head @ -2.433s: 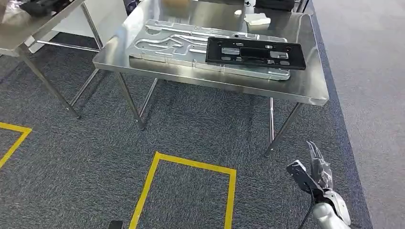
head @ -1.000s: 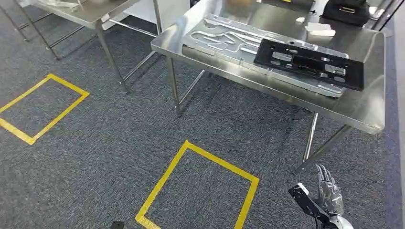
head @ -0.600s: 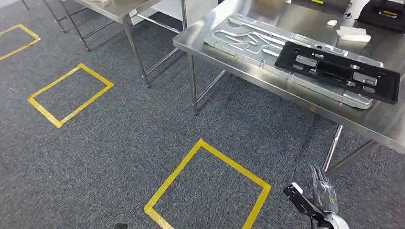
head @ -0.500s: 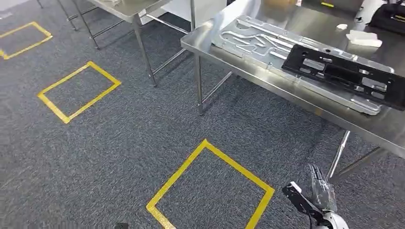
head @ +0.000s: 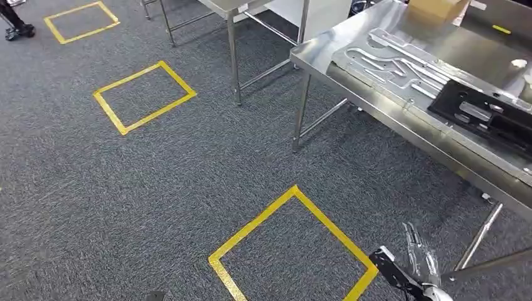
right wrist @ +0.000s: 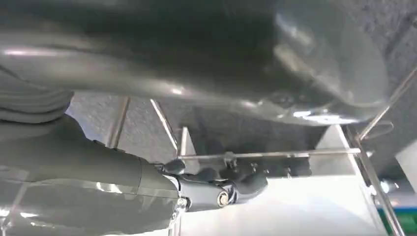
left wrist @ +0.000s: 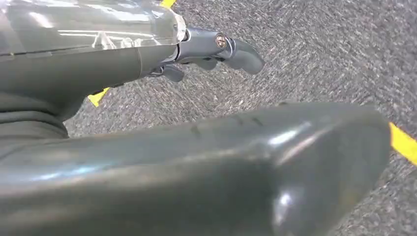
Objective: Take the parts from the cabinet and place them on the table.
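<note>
Head view: right hand (head: 419, 266) hangs low, fingers apart, carrying nothing; left hand (left wrist: 206, 49) likewise holds nothing over carpet. 2 parts, a grey plate (head: 401, 66) and black frame (head: 486, 116), already lie on the table (head: 326, 53); any others remain unfetched.

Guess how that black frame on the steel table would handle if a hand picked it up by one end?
The black frame is long, flat and full of cutouts, so probably rigid but light. Gripped at one end it would likely droop or twist. It lies on the grooved metal plate; a push would probably slide it rather than tip it.
</note>
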Robot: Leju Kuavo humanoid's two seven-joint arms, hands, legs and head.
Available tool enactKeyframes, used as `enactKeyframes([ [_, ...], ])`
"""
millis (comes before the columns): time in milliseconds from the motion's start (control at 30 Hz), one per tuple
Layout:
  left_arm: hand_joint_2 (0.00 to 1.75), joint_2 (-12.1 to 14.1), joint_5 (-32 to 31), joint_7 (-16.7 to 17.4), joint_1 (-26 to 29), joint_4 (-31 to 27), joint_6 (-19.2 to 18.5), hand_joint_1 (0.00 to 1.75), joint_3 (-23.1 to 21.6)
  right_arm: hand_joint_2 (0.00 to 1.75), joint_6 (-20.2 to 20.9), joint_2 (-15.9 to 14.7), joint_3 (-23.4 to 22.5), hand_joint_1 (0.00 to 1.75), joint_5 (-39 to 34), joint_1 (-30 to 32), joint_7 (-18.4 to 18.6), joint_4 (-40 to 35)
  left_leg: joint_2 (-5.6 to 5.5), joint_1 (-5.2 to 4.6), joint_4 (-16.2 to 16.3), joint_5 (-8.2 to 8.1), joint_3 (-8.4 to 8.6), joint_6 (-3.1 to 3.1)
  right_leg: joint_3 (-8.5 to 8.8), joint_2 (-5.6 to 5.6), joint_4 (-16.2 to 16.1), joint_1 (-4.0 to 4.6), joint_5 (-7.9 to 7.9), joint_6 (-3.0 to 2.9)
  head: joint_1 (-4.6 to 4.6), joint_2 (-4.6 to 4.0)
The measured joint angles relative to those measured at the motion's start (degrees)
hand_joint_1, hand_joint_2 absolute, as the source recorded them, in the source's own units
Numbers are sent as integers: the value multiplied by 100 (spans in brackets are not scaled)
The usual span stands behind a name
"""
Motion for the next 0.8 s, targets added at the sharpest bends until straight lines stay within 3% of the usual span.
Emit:
enactKeyframes([
  [33, 0, 0, 2, -2, 6, 0, 0, 0, 0, 0, -13, 4, -4, 0, 43, 64, 13, -2, -82, -2, 8, 0, -3, 0, -133, 10, 237, 0, -28, -5, 0, 0],
  [67, 0, 0, 4, -2, 19, 0, 0, 0, 0, 0, -17, 11, -4, 0, 83, 120, 33, -11, -169, -2, 16, 0, 2, -1, -128, 14, 188, -1, 99, -9, 2, 0],
  [133, 0, 0, 13, 0, 42, 0, 7, 0, 2, 0, -15, 24, -4, 0, 144, 180, 70, -66, -316, -1, 56, -13, 6, -20, 203, 73, -581, -9, 623, -28, 0, 0],
  [167, 0, -4, 13, 0, 42, 0, 7, 0, 2, 0, -15, 26, -4, 0, 170, 198, 83, -94, -379, 1, 88, -26, 4, -39, 431, 187, -1082, -15, 873, -45, 2, 0],
  [200, 0, -13, 15, 4, 41, 0, 9, 0, 2, 0, -9, 26, -4, 0, 199, 202, 100, -107, -436, 10, 106, -37, -32, -62, 545, 524, -1319, -32, 811, -89, 2, 0],
  [233, 0, -13, 17, 15, 15, 0, 11, 0, 2, 0, 0, 39, -4, 0, 231, 218, 116, -122, -501, -16, 166, -48, -79, -100, 544, 555, -1413, -35, 826, -83, -2, 2],
  [333, 0, -15, 17, 35, 61, 0, 15, 0, 2, 0, 81, 72, -4, 0, 341, 225, 179, -153, -680, 37, 112, -4, -145, -221, 556, 366, -1405, 11, 838, -173, 0, 0],
  [367, 0, -9, 17, 44, 67, 0, 20, 0, 2, 0, 96, 112, -4, 0, 365, 212, 179, -162, -665, 30, 151, -33, -138, -241, 580, 274, -1461, -67, 870, -223, 0, 2],
  [400, 0, -7, 15, 52, 73, 0, 33, 0, 2, 0, 107, 120, -4, 0, 393, 199, 175, -166, -352, -2, 316, -147, -200, -271, 602, 227, -1482, -50, 866, -254, -2, -2],
  [433, 0, -7, 9, 70, 58, 0, 44, 0, 2, 0, 118, 127, -4, 0, 395, 201, 155, -162, -155, 6, 659, -347, -372, -290, 609, 141, -1483, -36, 857, -279, -2, 0],
  [467, 0, -7, 7, 98, 44, 0, 70, 0, 2, 0, 120, 136, -4, 0, 395, 214, 99, -142, -31, 20, 1131, -575, -609, -310, 614, 51, -1480, -18, 847, -296, -4, 0],
  [500, 0, -9, 2, 107, 44, 0, 94, 0, 2, 0, 114, 138, -4, 0, 378, 210, 29, -97, 32, 31, 1594, -756, -839, -327, 613, -48, -1478, -6, 840, -304, -4, 0],
  [533, 0, -9, -2, 116, 50, 0, 109, 0, 0, 0, 105, 140, -4, 0, 358, 194, -26, -51, 56, 43, 1883, -821, -983, -343, 613, -129, -1475, 0, 833, -307, -2, 0],
  [567, 0, -9, 0, 131, 71, 0, 131, 0, 2, 0, 96, 149, -4, 0, 332, 184, -72, -13, 70, 56, 1894, -743, -990, -351, 621, -208, -1475, 1, 822, -304, -4, 0],
  [600, 0, -7, -2, 157, 87, 0, 161, 0, 2, 0, 87, 170, -4, 0, 321, 165, -107, 26, 96, 62, 1603, -538, -839, -351, 633, -287, -1472, 1, 810, -297, -4, 0],
  [667, 0, -4, -6, 201, 90, 0, 208, 0, 4, 0, 75, 203, -4, 0, 312, 143, -129, 72, 239, 58, 591, -70, -297, -305, 682, -420, -1472, 0, 778, -263, -4, 0],
  [700, 0, -2, -9, 216, 80, 0, 219, 0, 4, 0, 66, 216, -4, 0, 312, 137, -129, 85, 513, 29, 208, -25, -98, -265, 708, -474, -1472, 13, 760, -241, -4, 0],
  [733, 0, 0, -9, 236, 57, 0, 232, 0, 4, 0, 48, 234, -4, 0, 308, 137, -129, 112, 625, -58, 111, -70, -49, -229, 707, -530, -1450, 64, 729, -194, -4, 0],
  [800, 0, 0, -11, 273, 65, 0, 254, 0, 4, 0, 35, 265, -4, 0, 297, 138, -129, 157, 461, -49, 135, -59, -97, -189, 736, -652, -1475, 53, 725, -143, 0, 0],
])
